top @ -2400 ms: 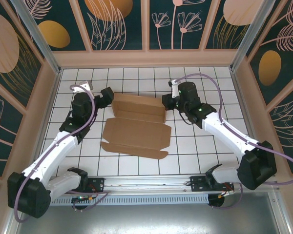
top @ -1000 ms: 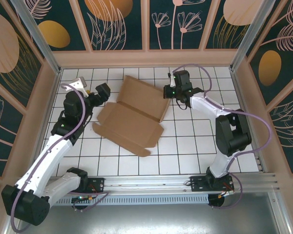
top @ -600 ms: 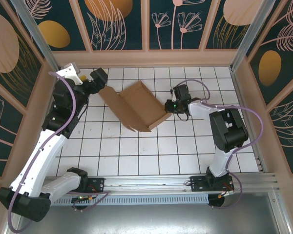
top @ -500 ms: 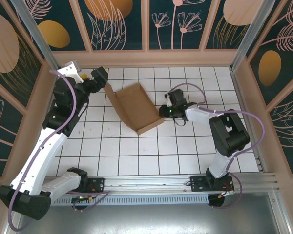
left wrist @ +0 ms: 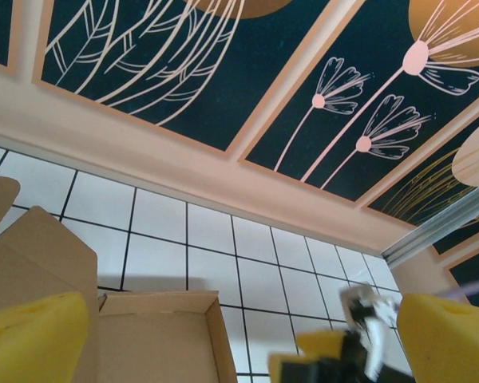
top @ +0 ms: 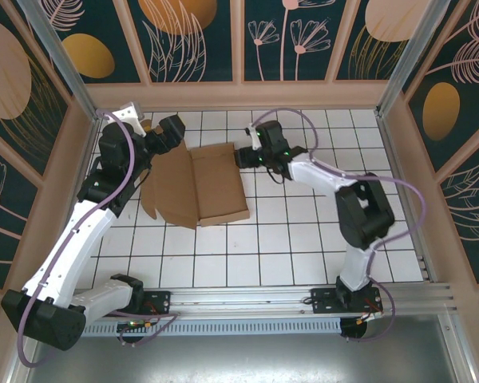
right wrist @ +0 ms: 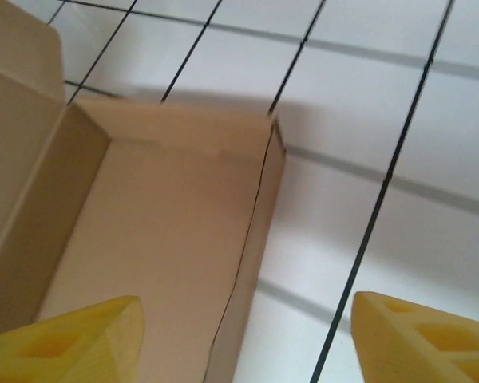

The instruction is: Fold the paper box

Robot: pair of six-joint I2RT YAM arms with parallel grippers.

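Note:
The paper box lies on the tiled table, brown cardboard with a shallow tray part on the right and flat flaps spread to the left. My left gripper hovers open just beyond its far left corner; in the left wrist view the box lies low between my yellow fingertips. My right gripper is open at the box's far right corner. In the right wrist view the box's side wall runs between the spread fingertips, and neither one touches it.
White tiled table with black grid lines, closed in by tan rails and patterned walls on three sides. The right arm's elbow stands right of the box. The arm bases sit on the front rail.
The box swung round from a tilted, lifted pose and now lies flat, nearer the left. The right gripper went from shut on its edge to open. The left arm shifted back toward the box's corner.

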